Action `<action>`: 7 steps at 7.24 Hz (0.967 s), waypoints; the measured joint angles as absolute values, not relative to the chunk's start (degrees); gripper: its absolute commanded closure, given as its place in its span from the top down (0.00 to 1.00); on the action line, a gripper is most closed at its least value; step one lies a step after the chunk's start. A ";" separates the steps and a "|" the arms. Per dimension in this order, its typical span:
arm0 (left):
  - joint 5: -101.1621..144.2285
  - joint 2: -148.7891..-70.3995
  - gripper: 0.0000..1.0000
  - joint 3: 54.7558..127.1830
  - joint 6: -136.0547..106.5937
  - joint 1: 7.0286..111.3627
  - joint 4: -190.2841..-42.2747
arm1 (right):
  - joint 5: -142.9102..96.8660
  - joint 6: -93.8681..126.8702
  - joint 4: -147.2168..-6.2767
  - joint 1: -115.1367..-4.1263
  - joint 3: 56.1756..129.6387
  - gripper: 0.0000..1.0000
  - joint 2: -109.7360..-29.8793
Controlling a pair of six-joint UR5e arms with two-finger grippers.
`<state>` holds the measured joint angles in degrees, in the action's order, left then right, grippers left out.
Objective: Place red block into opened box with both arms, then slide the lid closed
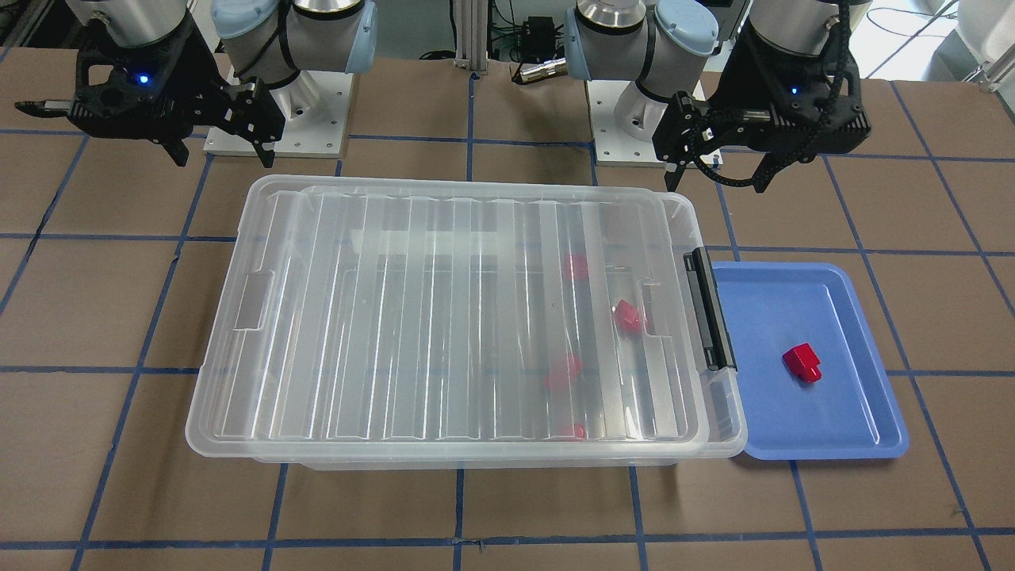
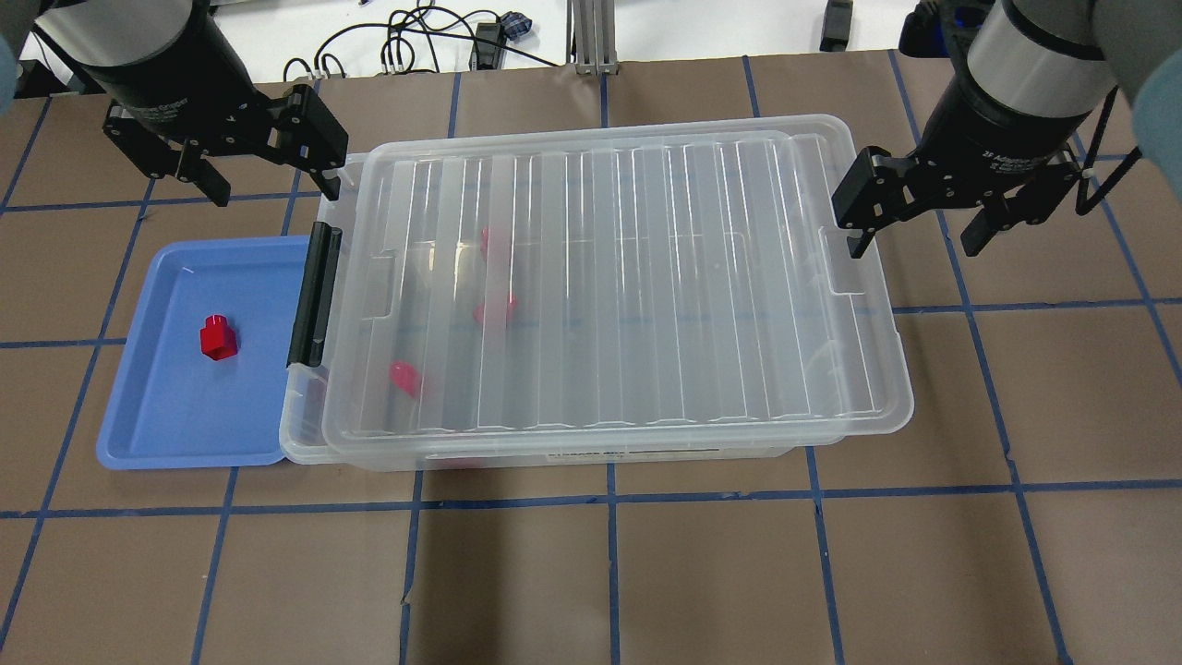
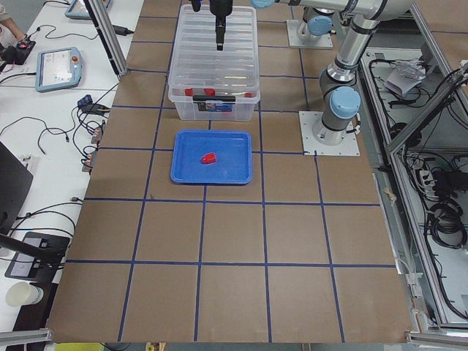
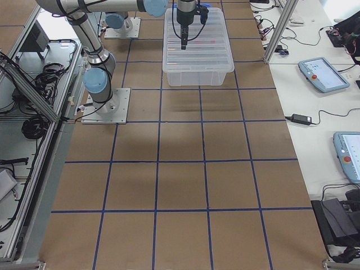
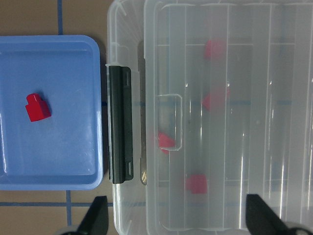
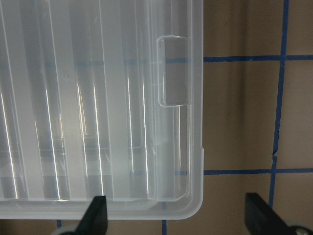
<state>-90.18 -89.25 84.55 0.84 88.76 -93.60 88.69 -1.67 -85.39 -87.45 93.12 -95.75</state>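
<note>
One red block (image 2: 218, 336) lies in the blue tray (image 2: 166, 425), also seen in the left wrist view as the red block (image 5: 37, 107). Several more red blocks (image 2: 494, 311) show blurred through the lid (image 2: 646, 286), inside the clear box (image 2: 300, 436). The lid rests on the box, shifted slightly away from the black latch bar (image 2: 314, 294), so a narrow strip at that end is uncovered. My left gripper (image 2: 274, 192) hangs open above the latch end, holding nothing. Above the opposite short end, my right gripper (image 2: 914, 242) is open and empty too.
The blue tray (image 1: 825, 444) sits just beside the box's latch end. Brown table covering with blue tape lines surrounds everything. Both arm bases (image 1: 273, 127) stand on plates just behind the box. Tablets and cables lie on side benches (image 3: 58, 69).
</note>
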 measured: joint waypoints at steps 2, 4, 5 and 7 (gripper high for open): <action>-90.23 -89.42 1.00 84.52 1.05 88.72 -93.58 | 88.65 -1.67 -85.40 -87.45 93.16 1.00 -95.77; -90.24 -89.60 1.00 84.49 1.13 88.73 -93.54 | 88.72 -1.61 -86.83 -87.31 93.41 1.00 -95.62; -90.22 -89.72 1.00 84.55 1.12 88.76 -93.56 | 88.80 -1.59 -87.49 -87.05 93.75 1.00 -95.50; -90.31 -90.00 1.00 84.65 1.14 88.77 -93.61 | 88.83 -1.58 -88.00 -86.99 93.94 1.00 -95.33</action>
